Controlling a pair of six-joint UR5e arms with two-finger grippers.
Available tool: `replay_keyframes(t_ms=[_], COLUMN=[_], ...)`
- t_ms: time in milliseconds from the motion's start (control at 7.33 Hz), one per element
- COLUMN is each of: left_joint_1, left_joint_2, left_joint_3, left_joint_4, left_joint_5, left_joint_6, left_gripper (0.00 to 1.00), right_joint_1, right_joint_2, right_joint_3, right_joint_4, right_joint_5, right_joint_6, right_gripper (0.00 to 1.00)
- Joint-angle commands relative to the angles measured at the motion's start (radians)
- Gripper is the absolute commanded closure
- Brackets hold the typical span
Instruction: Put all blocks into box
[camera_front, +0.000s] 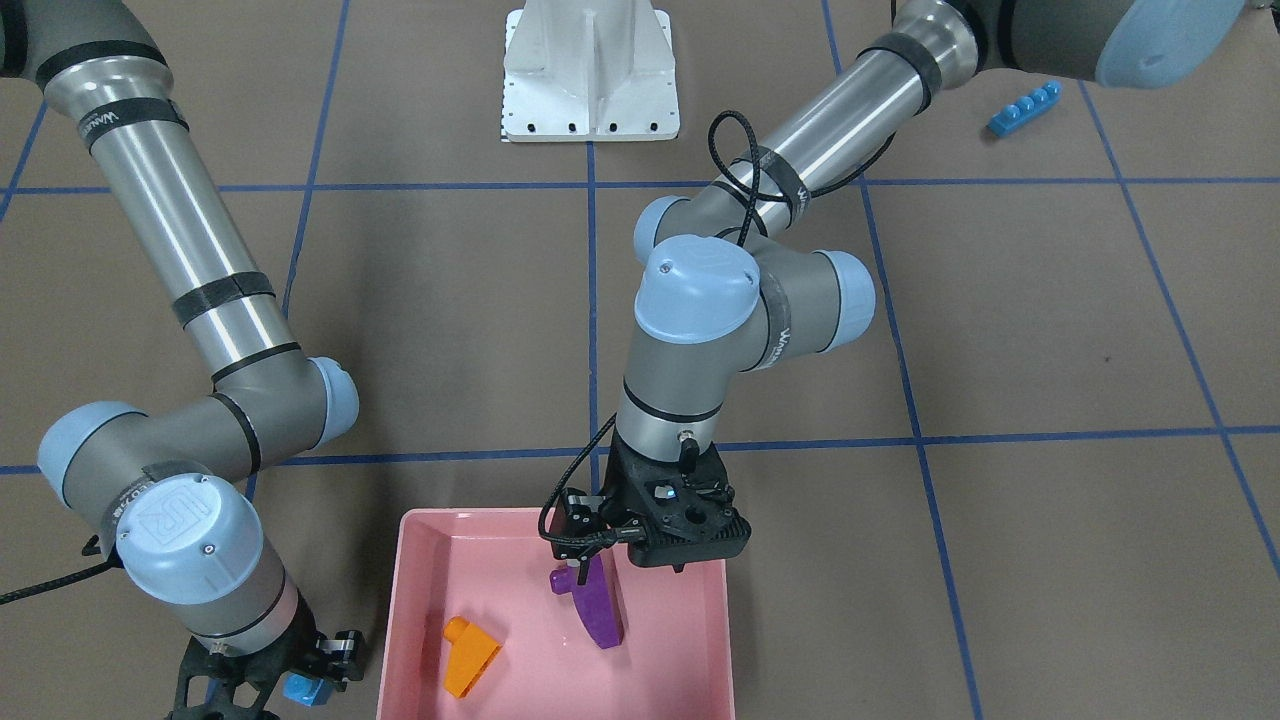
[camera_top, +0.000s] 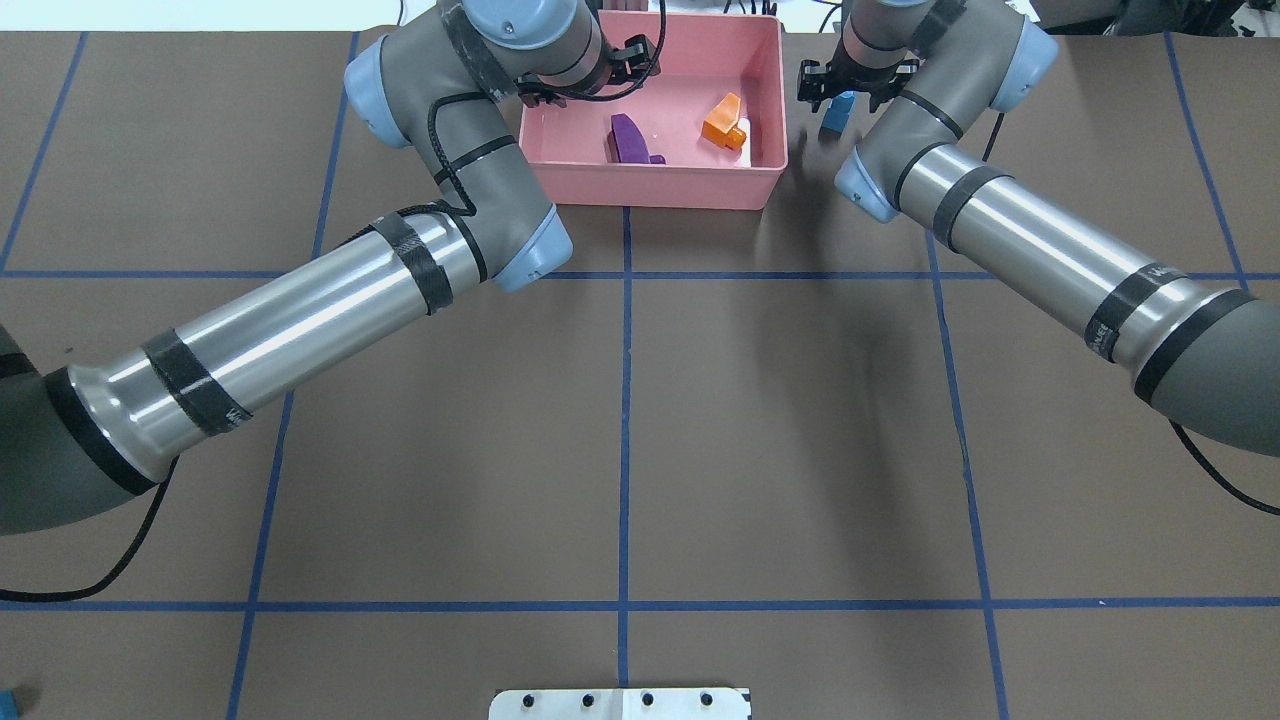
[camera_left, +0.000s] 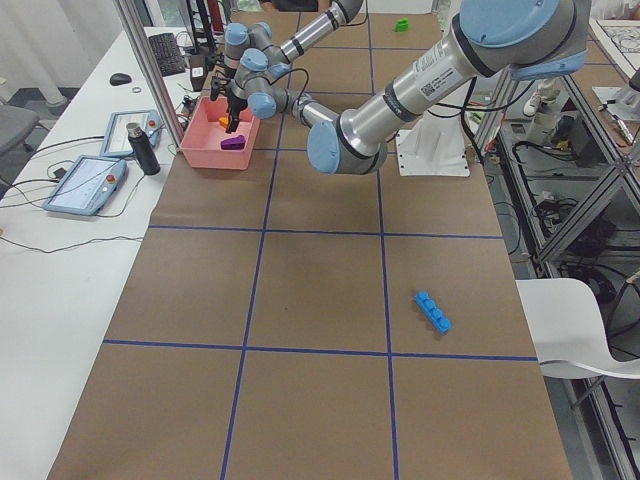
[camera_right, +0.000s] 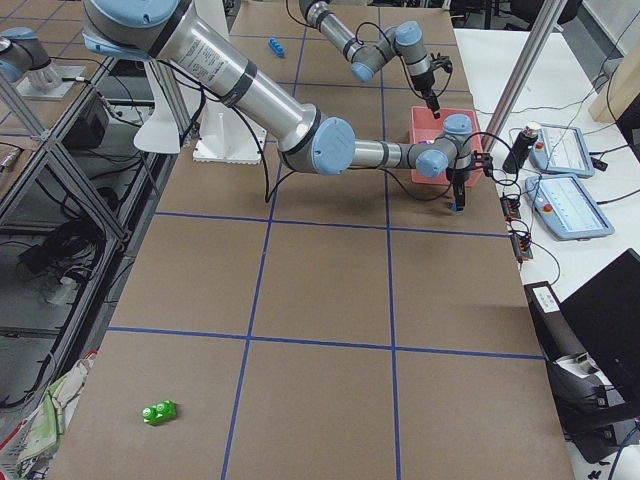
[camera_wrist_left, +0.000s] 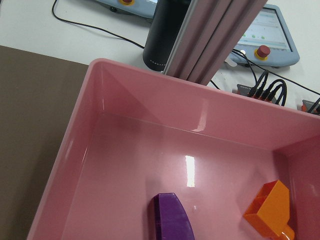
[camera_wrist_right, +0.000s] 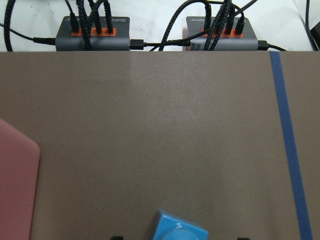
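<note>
The small light-blue plastic brick (camera_front: 300, 688) sat between the fingers of the right gripper (camera_wrist_right: 179, 237), just outside the shallow pink plastic tray (camera_top: 660, 188). Whether they clamped it, I cannot tell. The tray lay to the robot's left of this brick. The left gripper (camera_front: 688, 562) hung released and empty over the tray.
</note>
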Motion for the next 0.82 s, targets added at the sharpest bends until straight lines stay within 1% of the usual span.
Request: replay_keyframes(t_ms=[0, 273, 409, 682], left_joint_1=[0.0, -0.002, -0.003, -0.005], left_joint_2=[0.001, 0.001, 0.001, 0.001], left_joint_3=[-0.002, -0.019, -0.026, -0.045], left_joint_4=[0.002, 0.005, 0.006, 0.008], left_joint_5=[0.0, -0.001, -0.001, -0.007], left_joint_6=[0.002, 0.002, 0.002, 0.002], left_gripper=[0.0, 0.0, 0.0, 0.0], right_joint_1=[-0.01, -0.013, -0.012, 0.002], right_joint_2=[0.001, 0.001, 0.005, 0.014], right_joint_3=[-0.017, -0.018, -0.015, 0.005], right_joint_4=[0.008, 0.006, 0.008, 0.006], right_joint_5=[-0.021, -0.021, -0.019, -0.001], right_joint_6=[0.0, 0.0, -0.001, -0.001], right_gripper=[0.28, 0.92, 1.0, 1.0])
